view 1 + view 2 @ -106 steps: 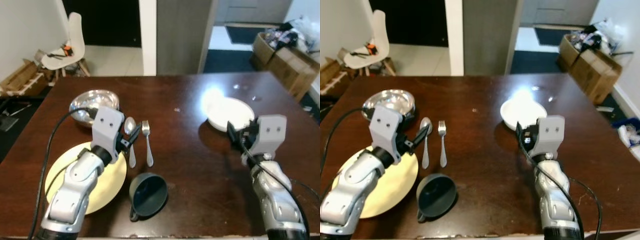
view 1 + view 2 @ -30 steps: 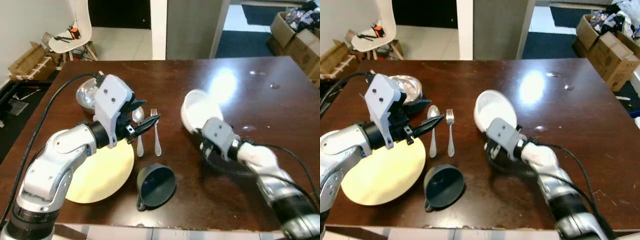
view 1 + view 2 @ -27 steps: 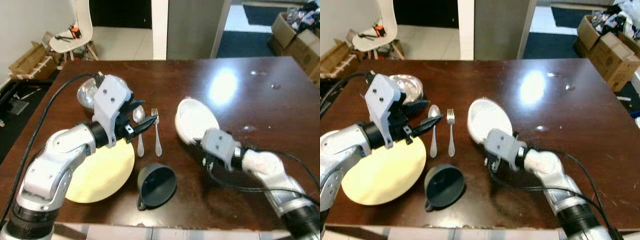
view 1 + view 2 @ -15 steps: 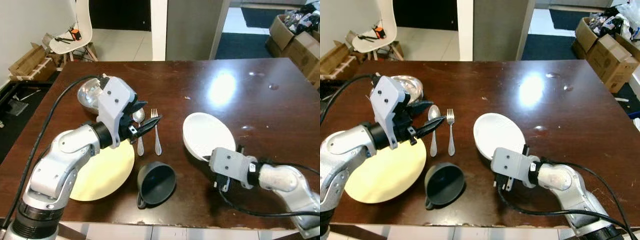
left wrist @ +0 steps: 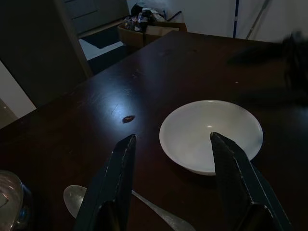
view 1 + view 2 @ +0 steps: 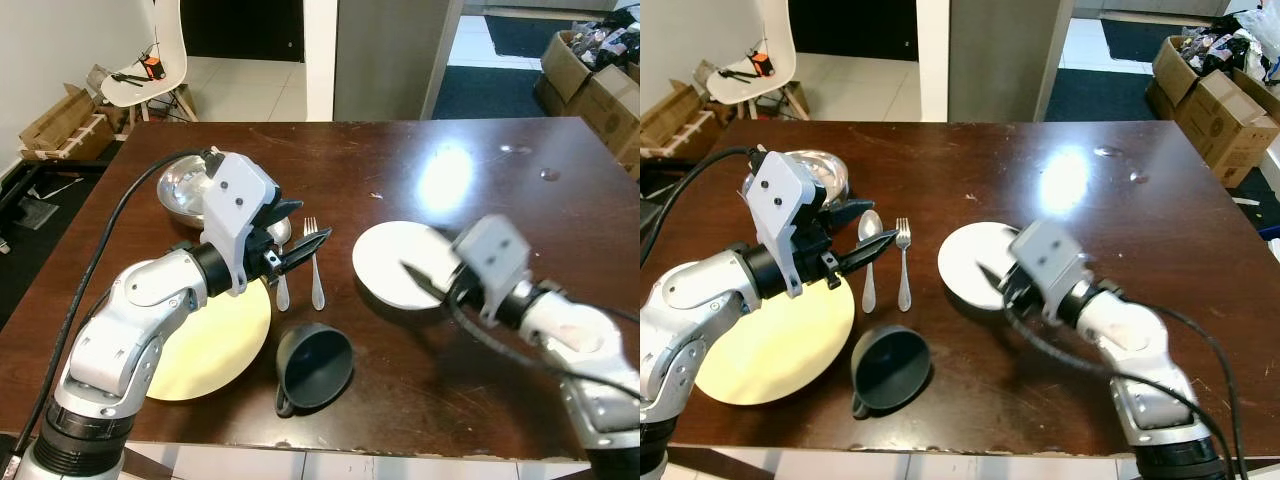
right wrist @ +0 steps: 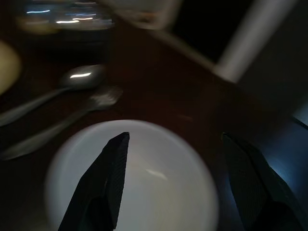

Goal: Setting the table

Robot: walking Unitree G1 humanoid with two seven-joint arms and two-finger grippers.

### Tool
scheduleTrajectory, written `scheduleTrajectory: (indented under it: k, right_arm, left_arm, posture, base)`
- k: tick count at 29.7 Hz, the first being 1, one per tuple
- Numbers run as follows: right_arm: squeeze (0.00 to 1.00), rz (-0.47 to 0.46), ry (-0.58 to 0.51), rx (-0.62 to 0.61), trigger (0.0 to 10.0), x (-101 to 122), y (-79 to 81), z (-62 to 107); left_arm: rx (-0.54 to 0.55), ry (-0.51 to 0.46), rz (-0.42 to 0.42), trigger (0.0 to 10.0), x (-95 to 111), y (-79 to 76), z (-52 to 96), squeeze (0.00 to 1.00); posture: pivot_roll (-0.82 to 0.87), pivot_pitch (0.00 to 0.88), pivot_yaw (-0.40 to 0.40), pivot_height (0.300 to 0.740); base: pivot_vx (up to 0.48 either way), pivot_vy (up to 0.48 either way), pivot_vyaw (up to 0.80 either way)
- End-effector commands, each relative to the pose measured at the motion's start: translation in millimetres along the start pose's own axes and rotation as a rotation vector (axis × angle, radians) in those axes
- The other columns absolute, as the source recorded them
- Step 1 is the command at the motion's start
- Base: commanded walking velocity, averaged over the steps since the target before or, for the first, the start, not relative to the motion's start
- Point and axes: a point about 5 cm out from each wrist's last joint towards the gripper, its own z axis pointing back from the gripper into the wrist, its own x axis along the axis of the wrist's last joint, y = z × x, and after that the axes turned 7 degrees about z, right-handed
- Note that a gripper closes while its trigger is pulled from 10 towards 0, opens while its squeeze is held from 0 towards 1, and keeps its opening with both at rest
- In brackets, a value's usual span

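Note:
A white bowl (image 6: 390,262) sits flat on the dark wooden table (image 6: 500,170), right of a fork (image 6: 314,268) and a spoon (image 6: 281,290). My right gripper (image 7: 173,139) hovers open just above the bowl, its fingers (image 6: 418,276) pointing left over the bowl's right part. My left gripper (image 6: 305,226) is open above the spoon's head and holds nothing. A yellow plate (image 6: 210,345) lies under the left arm. A dark cup (image 6: 315,363) stands near the table's front edge. A steel bowl (image 6: 183,195) stands behind the left gripper.
The table's back right part (image 6: 1160,210) is bare apart from a glare spot. Beyond the table are a white chair (image 6: 150,70) at the back left, cardboard boxes (image 6: 600,60) at the back right and a grey pillar (image 6: 390,50) behind.
The white bowl went from tilted in my right gripper to lying flat at mid-table. The right gripper let go and now points over the bowl. The left arm barely moved.

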Motion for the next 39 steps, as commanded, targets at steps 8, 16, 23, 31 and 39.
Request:
scheduleTrajectory:
  k: [8,16,23,31,39]
  right_arm:
    - [0.0,-0.292,0.305,-0.236,10.0,-56.9,-20.9,13.4]
    - [0.0,-0.539,0.358,-0.174,10.0,-68.4,-26.9,10.1]
    - [0.0,-0.627,0.417,-0.154,10.0,-81.7,-22.4,2.1]
    - [0.0,-0.678,0.399,-0.061,10.0,-83.3,-12.1,-13.0]
    - [0.0,-0.629,0.435,-0.041,10.0,-89.4,-9.2,-23.6]
  left_arm:
    - [-0.009,0.005,0.002,10.0,-3.7,2.0,-4.3,0.0]
    - [0.0,0.013,-0.002,10.0,-7.6,1.2,-2.8,0.0]
    - [0.003,0.013,0.001,10.0,-8.6,0.8,-2.2,0.0]
    - [0.007,0.016,-0.002,10.0,-7.9,0.7,-0.7,0.0]
    - [0.012,0.019,0.0,10.0,-8.0,-0.7,1.8,0.0]
  posture:
    - [-0.03,0.064,0.125,0.74]
    - [-0.03,0.069,0.107,0.74]
    - [-0.02,0.073,0.102,0.74]
    - [0.0,0.081,0.099,0.74]
    - [0.01,0.09,0.095,0.74]
  base:
    - [0.0,0.0,0.0]
    - [0.0,0.0,0.0]
    - [0.0,0.0,0.0]
    - [0.0,0.0,0.0]
    - [0.0,0.0,0.0]
